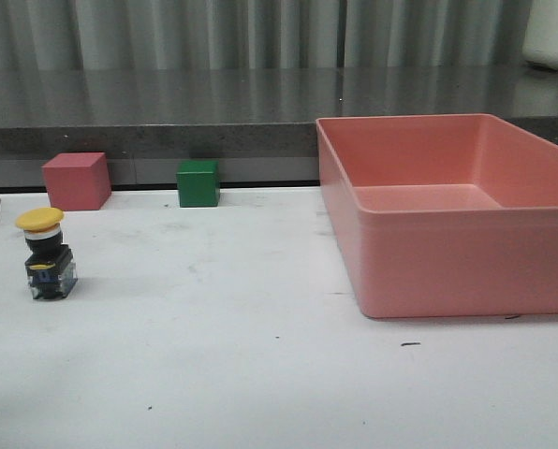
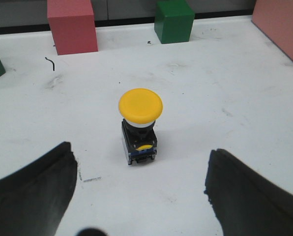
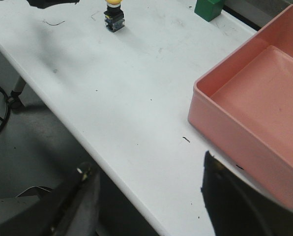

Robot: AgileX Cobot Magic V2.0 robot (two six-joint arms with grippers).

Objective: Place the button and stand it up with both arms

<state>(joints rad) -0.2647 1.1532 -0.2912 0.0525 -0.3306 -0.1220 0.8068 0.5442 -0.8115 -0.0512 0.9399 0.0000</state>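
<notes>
We see a white table, scuffed with faint grey marks and a few dark specks, backed by a grey ledge and pale pleated curtains. At the far left the button stands upright on its boxy base, yellow cap on top, touching nothing. Behind it, against the ledge, sit the pink cube and then the green cube, apart from each other. To the right rests the pink bin, open and holding nothing. Our left gripper hangs near the button, jaws spread wide and gripping nothing. Our right gripper sits past the table's near edge, jaws likewise wide and bare.
</notes>
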